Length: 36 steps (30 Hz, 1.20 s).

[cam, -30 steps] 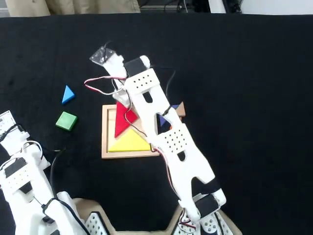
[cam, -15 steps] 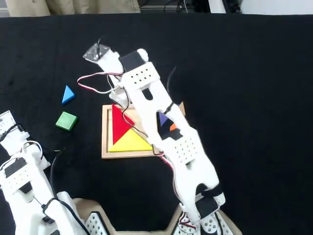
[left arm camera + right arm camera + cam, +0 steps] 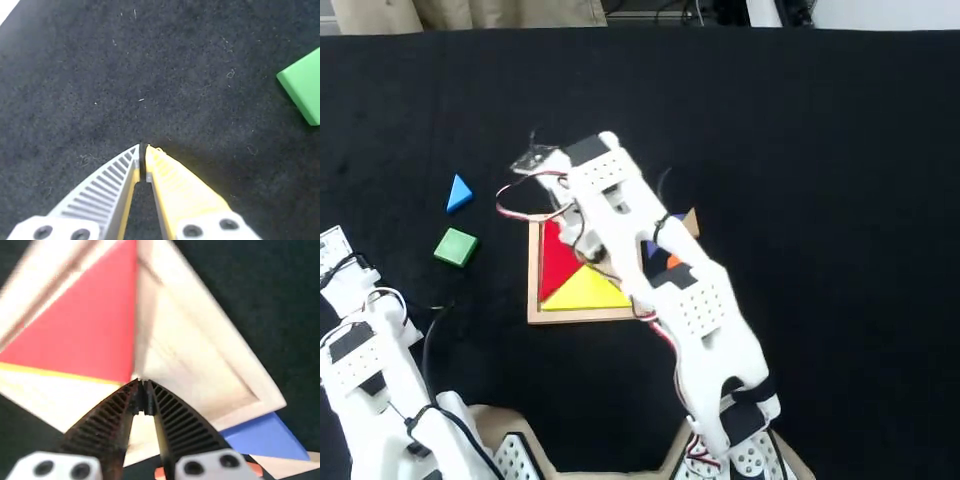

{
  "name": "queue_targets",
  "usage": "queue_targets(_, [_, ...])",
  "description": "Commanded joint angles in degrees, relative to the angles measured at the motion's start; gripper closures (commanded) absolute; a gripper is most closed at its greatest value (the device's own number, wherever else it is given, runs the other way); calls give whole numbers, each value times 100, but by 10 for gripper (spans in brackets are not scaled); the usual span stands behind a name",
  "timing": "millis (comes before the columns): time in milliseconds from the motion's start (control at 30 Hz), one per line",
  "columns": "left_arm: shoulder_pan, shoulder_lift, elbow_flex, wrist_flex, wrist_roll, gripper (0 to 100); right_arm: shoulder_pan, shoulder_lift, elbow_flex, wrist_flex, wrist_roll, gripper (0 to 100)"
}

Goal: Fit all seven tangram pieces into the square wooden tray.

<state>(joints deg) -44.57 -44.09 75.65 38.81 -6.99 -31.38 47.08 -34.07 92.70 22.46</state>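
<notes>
Black fuzzy cloth surface [image 3: 820, 150] | square wooden tray [image 3: 533, 300] left of centre, smooth red triangle [image 3: 556, 262] and yellow triangle [image 3: 582, 292] seated inside | my ribbed right hand [image 3: 144, 390] pinched closed over the tray's bare wood | my left hand [image 3: 142, 150] closed on nothing near the green square [image 3: 305, 85] | blue triangle [image 3: 459, 192] loose at left.

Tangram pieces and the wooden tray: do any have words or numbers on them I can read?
No words or numbers. The red piece, yellow piece, blue triangle, green square and wooden tray are all plain.
The white tag at the high view's left edge has marks too small to read.
</notes>
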Motion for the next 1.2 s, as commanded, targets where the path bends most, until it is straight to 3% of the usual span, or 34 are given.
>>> queue_targets(0, [75,-105,-13,-105,-62,970,-273,-708,31,-79,-9,988])
queue_targets(333, [75,-105,-13,-114,-62,970,273,-1130,145,-554,-35,988])
queue_targets(633, [75,-105,-13,-114,-62,970,-510,-558,585,-923,-26,988])
queue_targets(867, [75,-105,-13,-114,-62,970,97,-1077,365,-818,-35,988])
queue_targets(1167, [75,-105,-22,-114,-62,970,571,-585,840,-1811,-35,988])
